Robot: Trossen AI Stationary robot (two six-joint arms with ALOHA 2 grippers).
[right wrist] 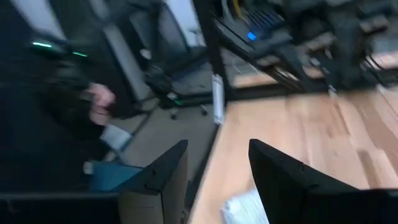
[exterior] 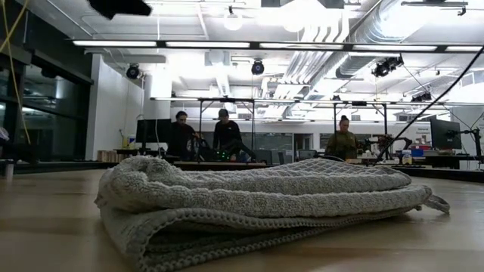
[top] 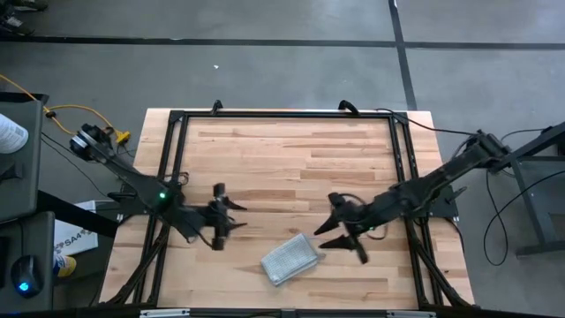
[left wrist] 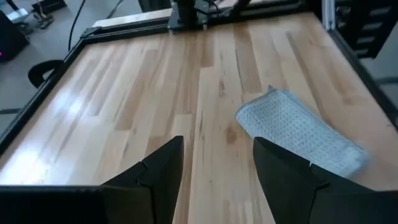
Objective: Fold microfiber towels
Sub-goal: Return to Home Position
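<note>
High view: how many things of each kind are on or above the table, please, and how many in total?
Towel: 1
Tools: 2, the left tool and the right tool, both open
Total: 3

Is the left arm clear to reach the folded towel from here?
Likely yes: the left gripper hangs open beside the towel, only bare tabletop between them, and the right gripper sits off the towel's other side.

Wooden tabletop point(top: 282, 150), black frame at edges; one folded grey towel point(top: 290, 259) flat on it.
</note>
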